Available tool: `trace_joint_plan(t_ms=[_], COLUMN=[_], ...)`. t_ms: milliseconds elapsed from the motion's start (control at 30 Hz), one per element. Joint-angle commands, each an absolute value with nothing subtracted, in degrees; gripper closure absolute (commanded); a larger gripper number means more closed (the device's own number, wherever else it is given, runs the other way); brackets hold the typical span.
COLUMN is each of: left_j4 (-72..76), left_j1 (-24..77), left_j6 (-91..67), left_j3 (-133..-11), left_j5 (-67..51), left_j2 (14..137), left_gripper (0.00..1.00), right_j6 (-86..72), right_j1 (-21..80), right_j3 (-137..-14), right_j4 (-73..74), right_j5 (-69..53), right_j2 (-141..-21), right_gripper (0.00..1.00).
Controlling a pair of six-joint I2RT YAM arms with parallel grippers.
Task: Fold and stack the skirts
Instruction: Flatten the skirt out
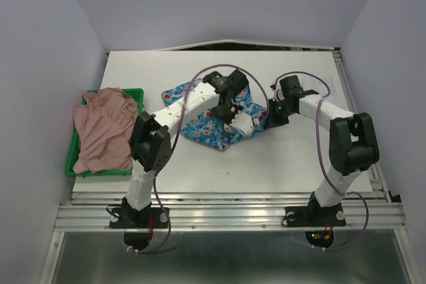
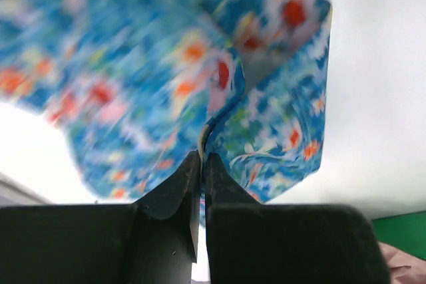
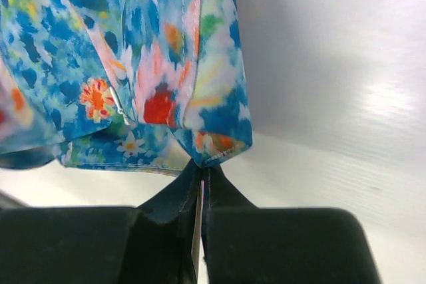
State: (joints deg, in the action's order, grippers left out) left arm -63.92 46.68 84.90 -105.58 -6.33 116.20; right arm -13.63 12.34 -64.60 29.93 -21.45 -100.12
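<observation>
Top external view: the blue flowered skirt (image 1: 212, 128) is seen lying on the table (image 1: 293, 164) to the right of the green tray (image 1: 136, 91), apart from it. The pink skirt (image 1: 103, 131) is heaped in and over that tray.
Left gripper (image 2: 203, 157): closed on a raised fold of the blue flowered skirt, on the half of the cloth away from the green tray.
Right gripper (image 3: 202, 167): pinched shut on a hemmed corner of the same skirt, at the edge farthest from the green tray.
Step in hand: judged to be a spreading of the blue flowered skirt, with both pinched points to be lifted and drawn apart.
Doing it well: both pinches should be raised level and drawn apart, so that the edge is kept taut and straight between them. The cloth should be let go only once it is laid flat. A slip from such thin grips is to be expected if the pull is uneven.
Shown only by the wrist views: cloth is caught between each pair of fingertips, which is hidden under the wrists from above. The left wrist view is blurred.
Shown only by the top external view: the skirt's whole outline and its place beside the green tray.
White skirt: not made out in any view.
</observation>
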Motion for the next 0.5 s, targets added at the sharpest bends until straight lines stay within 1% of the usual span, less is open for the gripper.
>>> trace_joint_plan(t_ms=[0, 67, 133, 167, 200, 267, 300, 367, 400, 467], left_j4=[-63.1, -61.4, -54.5, -50.7, -42.5, -35.2, -28.5, -23.8, -19.5, -15.9], left_j1=[37.4, 33.5, 28.0, 26.3, 24.7, 20.0, 18.9, 17.8, 17.8, 17.8], left_j6=[73.2, 64.5, 57.6, 50.6, 46.9, 41.6, 37.3, 35.3, 34.1, 31.1], left_j3=[-124.2, -129.0, -128.3, -126.2, -120.4, -114.1, -107.6, -101.5, -96.4, -91.7], left_j5=[-11.2, -14.9, -17.4, -17.8, -17.5, -18.2, -18.1, -17.3, -16.4, -14.3], left_j2=[111.1, 110.0, 105.5, 103.3, 98.0, 92.2, 86.5, 80.9, 75.9, 70.3], left_gripper=[1.0, 1.0, 1.0, 1.0, 1.0, 1.0, 1.0, 1.0, 1.0, 1.0], right_j6=[2.4, 6.9, 13.2, 15.3, 18.9, 22.8, 26.2, 30.5, 34.0, 38.9], right_j1=[12.0, 11.3, 10.8, 10.8, 10.8, 10.8, 10.8, 10.8, 10.8, 10.8], right_j3=[-73.4, -75.1, -77.6, -78.8, -80.2, -85.3, -87.0, -92.0, -93.7, -99.0], right_j4=[38.4, 39.7, 40.0, 40.2, 41.3, 43.1, 44.7, 47.3, 47.8, 49.1], right_j5=[-6.7, -2.9, 2.6, 4.1, 6.7, 8.3, 9.9, 10.7, 11.9, 14.1], right_j2=[-96.1, -94.5, -92.2, -91.6, -91.0, -90.7, -90.4, -90.0, -90.0, -90.5], right_gripper=[0.99, 0.99, 0.99, 0.99, 0.99, 0.99, 0.99, 0.99, 0.99, 0.99])
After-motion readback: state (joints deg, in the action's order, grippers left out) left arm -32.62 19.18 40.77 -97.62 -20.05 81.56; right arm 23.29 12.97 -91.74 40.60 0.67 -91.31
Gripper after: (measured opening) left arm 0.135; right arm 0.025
